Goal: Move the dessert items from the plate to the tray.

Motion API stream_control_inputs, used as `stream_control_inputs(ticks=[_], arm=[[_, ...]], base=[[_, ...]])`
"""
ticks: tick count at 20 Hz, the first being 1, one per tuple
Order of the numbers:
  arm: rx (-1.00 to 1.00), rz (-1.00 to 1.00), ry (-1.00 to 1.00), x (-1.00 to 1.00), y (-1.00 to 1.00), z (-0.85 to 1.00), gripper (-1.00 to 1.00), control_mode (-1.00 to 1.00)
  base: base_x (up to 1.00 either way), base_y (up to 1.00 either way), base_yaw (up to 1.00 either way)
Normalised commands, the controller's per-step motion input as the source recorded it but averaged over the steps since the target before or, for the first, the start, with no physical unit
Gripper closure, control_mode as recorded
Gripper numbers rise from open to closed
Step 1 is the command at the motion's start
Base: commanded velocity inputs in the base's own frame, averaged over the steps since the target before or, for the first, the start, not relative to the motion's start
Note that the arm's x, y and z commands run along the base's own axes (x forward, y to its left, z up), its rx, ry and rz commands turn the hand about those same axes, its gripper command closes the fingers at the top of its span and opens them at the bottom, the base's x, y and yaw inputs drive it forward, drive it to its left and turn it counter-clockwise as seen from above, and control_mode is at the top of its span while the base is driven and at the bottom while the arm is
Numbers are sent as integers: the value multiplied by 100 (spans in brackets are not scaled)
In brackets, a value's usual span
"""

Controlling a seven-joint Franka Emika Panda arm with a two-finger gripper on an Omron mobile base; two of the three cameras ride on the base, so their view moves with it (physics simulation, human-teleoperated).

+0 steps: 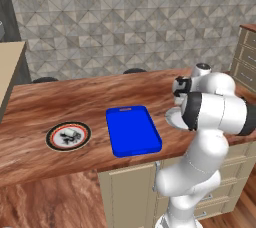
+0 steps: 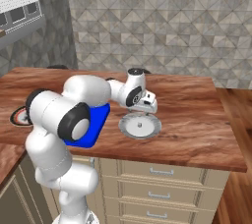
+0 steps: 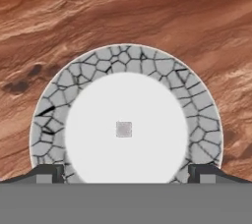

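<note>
Spread wide and empty, the jaws (image 3: 123, 174) hover over a white dish (image 3: 125, 125), well apart from the plate (image 1: 68, 136).

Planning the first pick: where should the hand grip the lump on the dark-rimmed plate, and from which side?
Judging by its pose, come straight down from above. The lump lies low on the flat plate, so a side approach would likely hit the rim. Close the fingers across its short width. Its exact shape is too small to tell.

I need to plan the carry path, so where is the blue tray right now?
In the left base view the blue tray lies flat on the wooden counter, between the dark-rimmed plate to its left and the white dish under the gripper.
</note>
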Motion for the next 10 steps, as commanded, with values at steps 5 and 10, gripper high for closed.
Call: stream_control_inputs(ticks=[5, 10], arm=[[0, -2, 0, 15, 0, -44, -100, -100], [0, 0, 0, 7, 0, -41, -100, -100]], base=[[0, 0, 0], [0, 0, 0]])
